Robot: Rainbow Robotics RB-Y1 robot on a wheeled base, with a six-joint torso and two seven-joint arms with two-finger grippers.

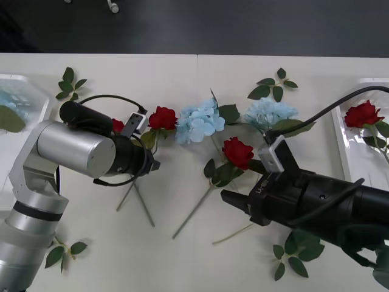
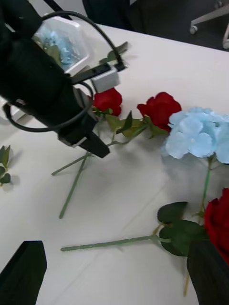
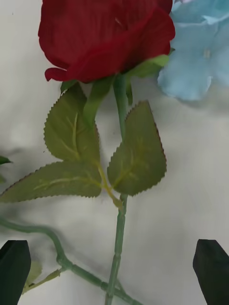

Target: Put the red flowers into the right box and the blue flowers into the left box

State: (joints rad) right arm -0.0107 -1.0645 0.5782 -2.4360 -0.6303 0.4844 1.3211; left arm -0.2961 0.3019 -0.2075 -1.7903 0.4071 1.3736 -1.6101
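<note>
as laid, four red flowers (image 1: 237, 152) (one boxed), three blue flowers (image 1: 199, 121)

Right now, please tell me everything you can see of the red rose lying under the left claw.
The rose is artificial: a compact deep-red bloom on a thin green stem with serrated green leaves that look like fabric. It lies flat on the white table, bloom next to a pale blue hydrangea. Another rose's stem crosses its stem lower down. The left claw hovers open, its black fingers either side of the stem, not touching it.
</note>
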